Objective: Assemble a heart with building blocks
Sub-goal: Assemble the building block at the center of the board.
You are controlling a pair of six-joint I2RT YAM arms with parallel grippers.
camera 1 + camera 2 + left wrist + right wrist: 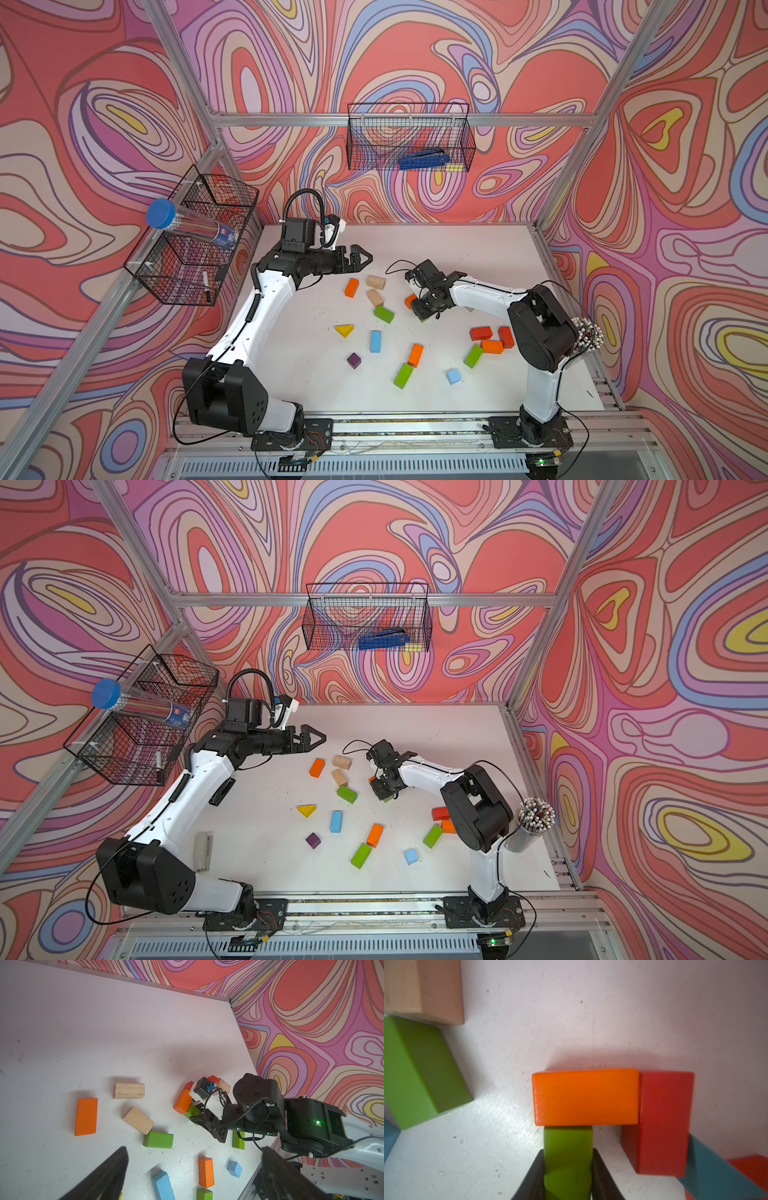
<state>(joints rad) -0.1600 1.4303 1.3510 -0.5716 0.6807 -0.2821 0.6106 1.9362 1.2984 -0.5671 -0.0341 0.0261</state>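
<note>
My right gripper (568, 1151) is shut on a green block (568, 1159) at table level. That block's end touches the long side of an orange block (585, 1097), which sits against a red block (664, 1122) with a teal block (712, 1169) beyond it. In both top views the right gripper (420, 314) is near the table's middle. My left gripper (359, 259) hovers open and holding nothing at the back left, its fingers (116, 1167) spread wide. Loose building blocks lie around: orange (351, 287), plain wood (375, 281), green (383, 314), a yellow triangle (344, 330), light blue (375, 341), a purple cube (353, 360).
More blocks cluster near the right arm's elbow: red (481, 333), orange (492, 346), green (473, 355). A grey stapler (203, 851) lies by the left arm. A pencil cup (532, 825) stands at the right edge. Wire baskets (195, 249) (411, 137) hang on the walls.
</note>
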